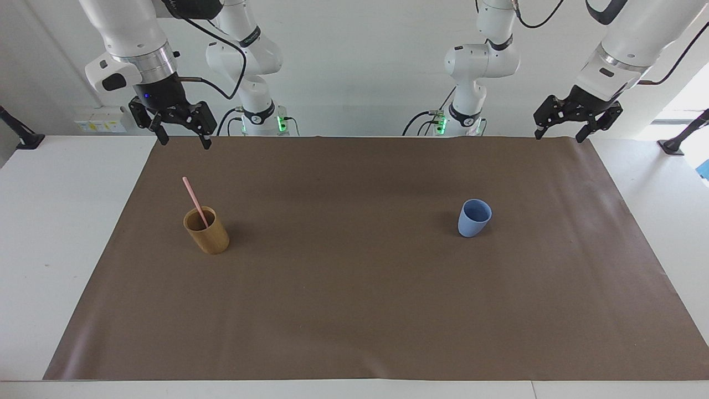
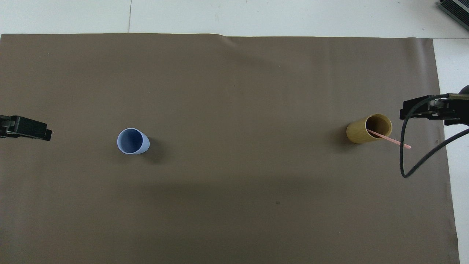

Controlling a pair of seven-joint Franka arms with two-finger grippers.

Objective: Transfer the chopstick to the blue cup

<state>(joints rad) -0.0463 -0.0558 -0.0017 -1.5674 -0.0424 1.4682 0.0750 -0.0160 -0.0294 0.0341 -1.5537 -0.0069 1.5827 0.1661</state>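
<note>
left black two-finger gripper (image 1: 560, 134): raised, fingers apart, arm waiting; right black two-finger gripper (image 1: 184, 138): raised, fingers apart, pointing down

Blue cup (image 1: 474, 218) matt, smooth; tan cup (image 1: 206, 230) wood-look, satin; brown mat (image 1: 354, 310) matt, paper-like
</note>
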